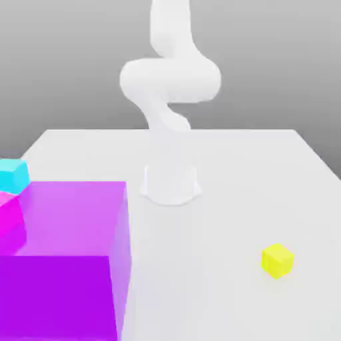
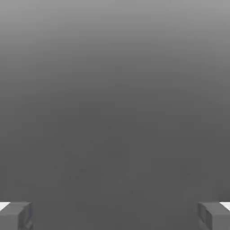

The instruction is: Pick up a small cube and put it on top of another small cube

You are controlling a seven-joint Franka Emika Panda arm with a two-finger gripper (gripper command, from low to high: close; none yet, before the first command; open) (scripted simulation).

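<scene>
**A:** so where's everything relative to the big translucent purple box [image 1: 63, 266] up front?

**B:** small yellow cube [image 1: 277, 260] sits on the white table [image 1: 266, 173], well off toward the exterior view's right of the box. A magenta block [image 1: 10, 216] touches the box's other side, small cyan cube [image 1: 13, 174] just behind it. White robot arm [image 1: 170, 86] stands beyond the box.

**A:** gripper [image 2: 115, 215]?

**B:** spread wide, nothing between the fingers [image 2: 15, 214].
</scene>
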